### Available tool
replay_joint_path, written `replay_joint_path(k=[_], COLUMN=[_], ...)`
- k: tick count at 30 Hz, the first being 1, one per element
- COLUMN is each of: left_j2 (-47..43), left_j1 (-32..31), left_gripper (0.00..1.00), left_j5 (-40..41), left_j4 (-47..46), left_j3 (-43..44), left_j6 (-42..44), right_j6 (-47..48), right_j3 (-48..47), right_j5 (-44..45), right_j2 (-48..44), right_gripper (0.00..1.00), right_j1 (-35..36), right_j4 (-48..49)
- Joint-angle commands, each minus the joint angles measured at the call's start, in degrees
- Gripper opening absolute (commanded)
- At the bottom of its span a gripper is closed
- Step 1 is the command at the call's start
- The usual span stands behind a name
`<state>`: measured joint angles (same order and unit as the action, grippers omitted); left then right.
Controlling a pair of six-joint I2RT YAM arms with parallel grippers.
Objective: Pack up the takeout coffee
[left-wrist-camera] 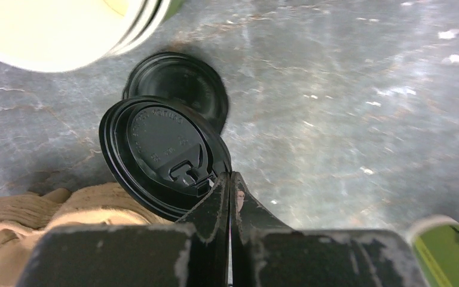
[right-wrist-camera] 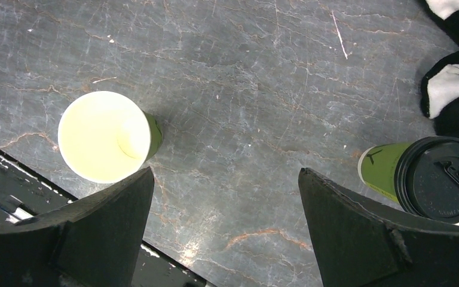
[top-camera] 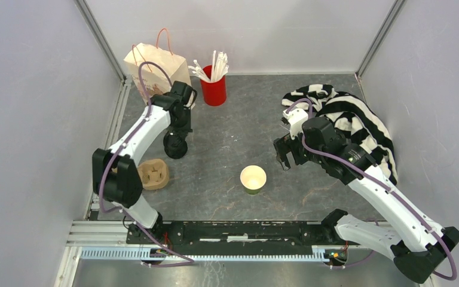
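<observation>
My left gripper (left-wrist-camera: 230,176) is shut on the rim of a black plastic lid (left-wrist-camera: 161,155), which is held tilted just above a second black lid (left-wrist-camera: 182,81) lying on the table. In the top view this gripper (top-camera: 176,142) hangs beside the cardboard cup carrier (top-camera: 154,174). One takeout coffee, a green cup with a black lid (right-wrist-camera: 436,179), stands to the right of my open right gripper (right-wrist-camera: 224,179). A lidless green cup (right-wrist-camera: 104,136) with a cream inside stands to that gripper's left, also mid-table (top-camera: 253,178) in the top view. The right gripper (top-camera: 284,152) holds nothing.
A brown paper bag (top-camera: 155,63) and a red cup of white sticks (top-camera: 214,89) stand at the back. A black-and-white striped cloth (top-camera: 346,119) lies at the right. A stack of lidless cups (left-wrist-camera: 54,30) sits near the lids. The carrier (left-wrist-camera: 36,209) lies under the left wrist.
</observation>
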<state>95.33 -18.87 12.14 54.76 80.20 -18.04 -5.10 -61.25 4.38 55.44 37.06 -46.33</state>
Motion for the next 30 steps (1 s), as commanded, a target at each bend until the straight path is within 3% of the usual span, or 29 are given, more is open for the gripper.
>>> replay_joint_path(k=[1, 6, 12, 15, 20, 23, 30], left_j2=[-8.6, -16.7, -26.9, -29.0, -31.1, -32.3, -34.4], left_j1=[-0.2, -0.2, -0.2, -0.4, -1.3, -1.9, -3.7], left_gripper=[0.02, 0.02, 0.02, 0.02, 0.02, 0.02, 0.02], left_j5=[-10.9, -29.7, -48.2, -50.4, -52.6, -52.8, -52.5], left_j4=[1.3, -5.3, -30.8, -38.1, -43.8, -44.1, -47.2], left_j3=[4.8, 2.7, -8.1, -10.8, -14.1, -15.0, -17.9], left_j6=[-4.7, -11.7, -29.9, -36.0, -41.7, -42.6, -45.7], right_j6=[-0.2, -1.9, -10.7, -19.3, -39.5, -47.5, -57.8], right_j3=[-0.7, -2.7, -8.9, -10.3, -5.3, -2.0, 3.4], right_j5=[-1.2, -4.2, -18.8, -27.8, -42.5, -45.2, -48.8], right_j2=[-0.7, 0.1, 3.4, 5.3, 8.4, 10.1, 14.1], right_gripper=[0.98, 0.98, 0.98, 0.98, 0.98, 0.98, 0.98], right_j1=[-0.1, 0.0, -0.4, -2.3, -5.4, -5.4, -5.4], right_j4=[2.3, 3.3, 10.5, 17.8, 38.1, 49.0, 63.7])
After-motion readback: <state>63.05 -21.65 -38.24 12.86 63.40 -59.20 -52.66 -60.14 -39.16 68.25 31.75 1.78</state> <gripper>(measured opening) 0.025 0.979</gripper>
